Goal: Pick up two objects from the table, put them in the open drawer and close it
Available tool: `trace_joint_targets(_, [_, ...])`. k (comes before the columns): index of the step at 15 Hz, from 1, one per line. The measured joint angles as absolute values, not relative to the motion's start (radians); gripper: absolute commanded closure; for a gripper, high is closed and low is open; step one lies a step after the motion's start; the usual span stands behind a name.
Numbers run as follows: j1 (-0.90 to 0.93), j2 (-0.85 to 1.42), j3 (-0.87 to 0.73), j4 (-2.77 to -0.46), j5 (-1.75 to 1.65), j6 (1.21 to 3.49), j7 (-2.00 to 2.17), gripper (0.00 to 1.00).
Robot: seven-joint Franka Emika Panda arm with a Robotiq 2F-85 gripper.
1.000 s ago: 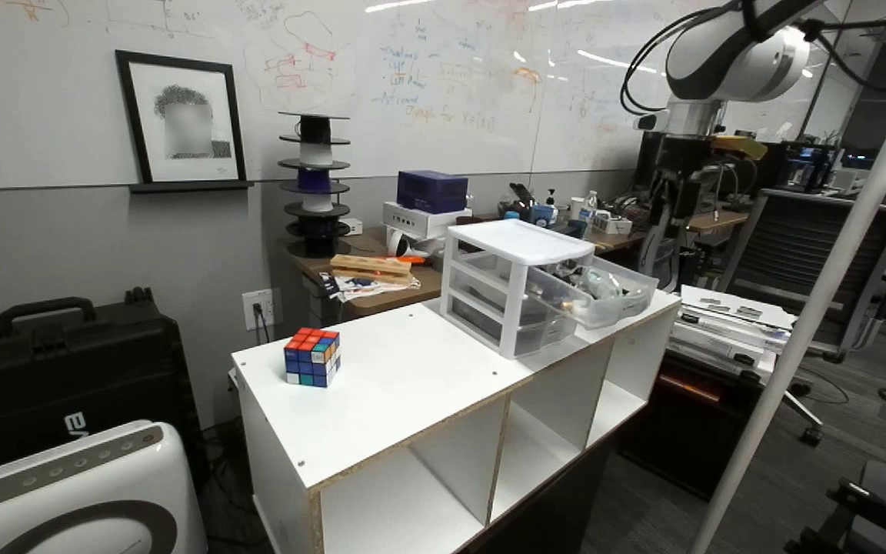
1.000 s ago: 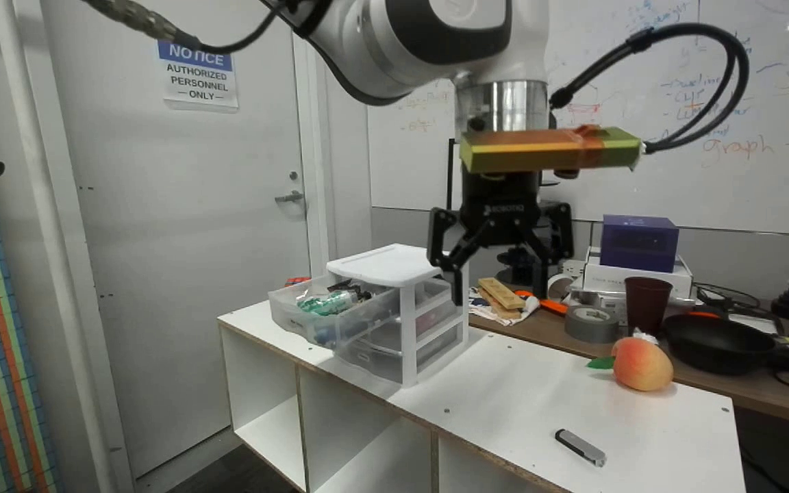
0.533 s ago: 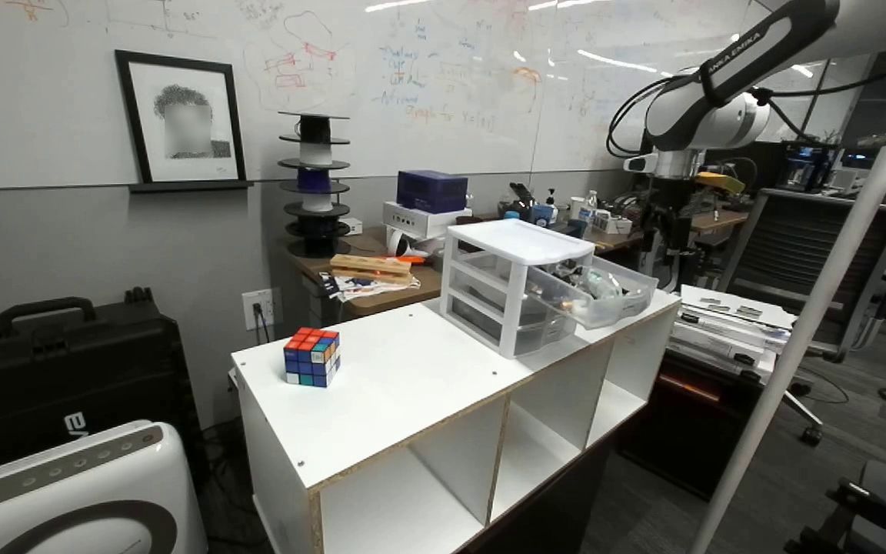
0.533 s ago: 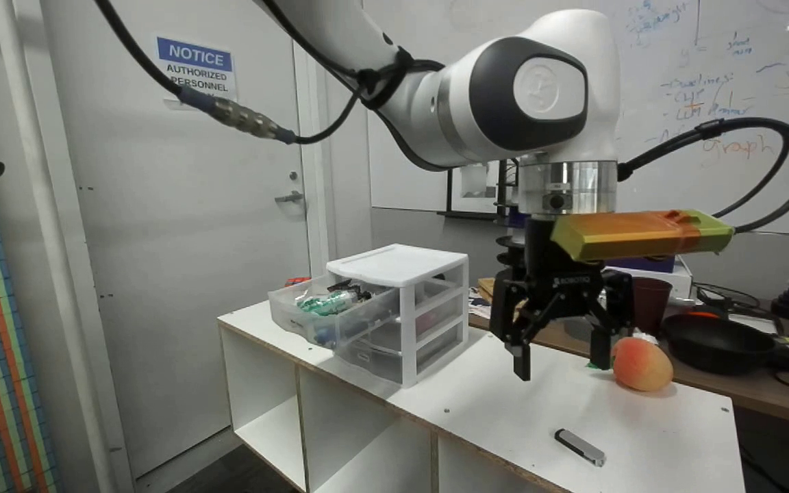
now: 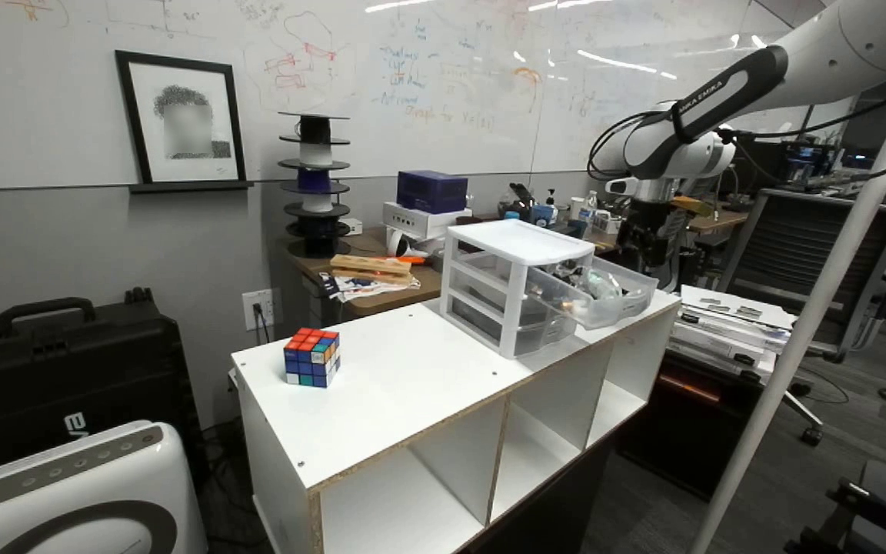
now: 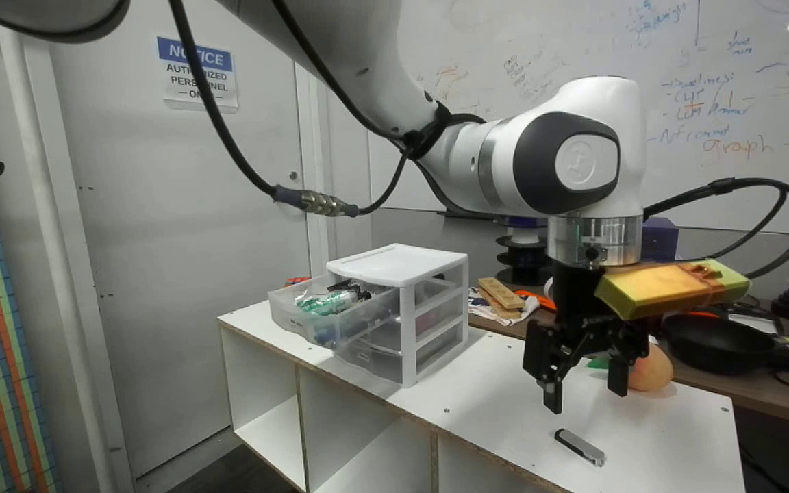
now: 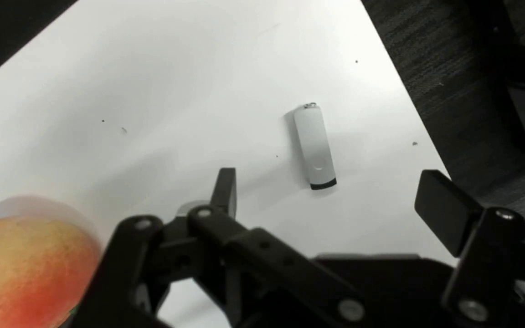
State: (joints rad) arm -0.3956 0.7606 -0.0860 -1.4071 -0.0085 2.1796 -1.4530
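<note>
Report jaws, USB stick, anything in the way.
Jaws open, empty, above the table. USB stick flat on it, ungripped. Peach off to one side; nothing seen between stick and jaws. Drawer open, partly filled.

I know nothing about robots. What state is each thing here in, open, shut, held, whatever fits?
Pincer: open, holding nothing
Top drawer: pulled out, things inside
Lower drawers: look shut
Memory stick: lying flat, not held
Peach: resting loose, not held
Puzzle cube: colours mixed, unsolved
Door: shut
Black case: looks shut
Framed picture: upright

Jaws are hanging spread above the counter (image 6: 494,397); flash drive (image 6: 580,447) is lying near, peach (image 6: 653,370) is sitting partly hidden, drawer (image 6: 309,327) is standing open.
</note>
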Motion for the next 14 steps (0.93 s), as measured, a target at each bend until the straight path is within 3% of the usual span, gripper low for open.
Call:
trace_joint_targets(10, [-0.424,0.865,-0.072,-1.278,-0.009,2.105,-1.523,0.01])
trace_joint_targets(12, [-0.426,0.883,-0.072,-1.262,-0.009,2.085,-1.53,0.13])
trace_joint_targets(13, [-0.426,0.893,-0.072,-1.254,-0.009,2.078,-1.532,0.3])
trace_joint_targets(14, [-0.426,0.903,-0.072,-1.246,-0.011,2.068,-1.533,0.4])
